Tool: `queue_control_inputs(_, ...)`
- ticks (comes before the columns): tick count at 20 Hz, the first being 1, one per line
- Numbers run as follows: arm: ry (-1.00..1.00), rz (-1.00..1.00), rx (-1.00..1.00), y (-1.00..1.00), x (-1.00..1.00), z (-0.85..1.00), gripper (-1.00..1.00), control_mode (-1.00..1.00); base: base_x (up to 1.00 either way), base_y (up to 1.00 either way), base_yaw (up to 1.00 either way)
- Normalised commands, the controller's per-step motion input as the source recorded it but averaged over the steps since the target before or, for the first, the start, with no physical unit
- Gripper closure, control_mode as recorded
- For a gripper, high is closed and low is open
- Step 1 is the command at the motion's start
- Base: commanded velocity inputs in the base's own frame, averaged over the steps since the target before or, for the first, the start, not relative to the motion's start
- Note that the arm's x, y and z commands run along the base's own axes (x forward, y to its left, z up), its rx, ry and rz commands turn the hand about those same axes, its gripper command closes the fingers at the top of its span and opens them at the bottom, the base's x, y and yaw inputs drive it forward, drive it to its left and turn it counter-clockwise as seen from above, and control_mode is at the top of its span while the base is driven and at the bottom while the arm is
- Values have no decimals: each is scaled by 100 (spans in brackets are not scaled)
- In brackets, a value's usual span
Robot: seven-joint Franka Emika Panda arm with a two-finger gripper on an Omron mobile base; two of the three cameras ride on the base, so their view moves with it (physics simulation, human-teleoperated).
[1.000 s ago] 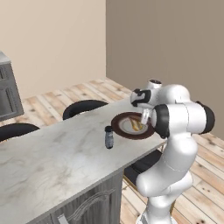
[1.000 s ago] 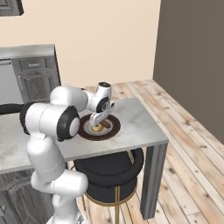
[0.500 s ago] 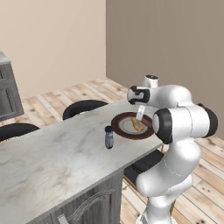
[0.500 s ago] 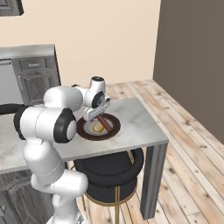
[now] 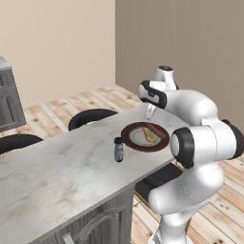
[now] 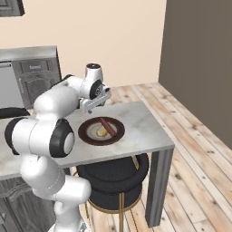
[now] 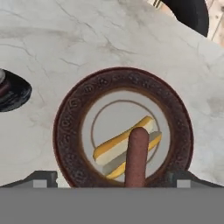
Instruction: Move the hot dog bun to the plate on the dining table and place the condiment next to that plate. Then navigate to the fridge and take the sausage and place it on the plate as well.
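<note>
the tool hangs open, empty, just above the plate; beneath it the sausage lies across the hot dog bun. likely light, smooth, rolls easily; pinch it mid-length.

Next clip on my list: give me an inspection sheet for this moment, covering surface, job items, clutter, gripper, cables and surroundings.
Surface: dining table, grey veined marble top.
Plate: dark brown rim, cream centre, near the table's end.
Hot dog bun: lying on the plate.
Sausage: on the plate, resting across the bun.
Condiment: upright on the table beside the plate, apart from it.
Clutter: nothing seen.
Gripper: open, empty, above the plate; fingers clear of the food.
Cables: nothing seen.
Surroundings: black stools at the table, wooden floor, grey cabinets, beige walls.
</note>
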Motion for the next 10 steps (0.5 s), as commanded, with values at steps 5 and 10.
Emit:
queue_control_inputs(5,-14,-7,3,-13,-48,57,-100,-100,0,0,0)
queue_control_inputs(10,-14,-23,10,-7,-72,21,-100,-100,0,0,0)
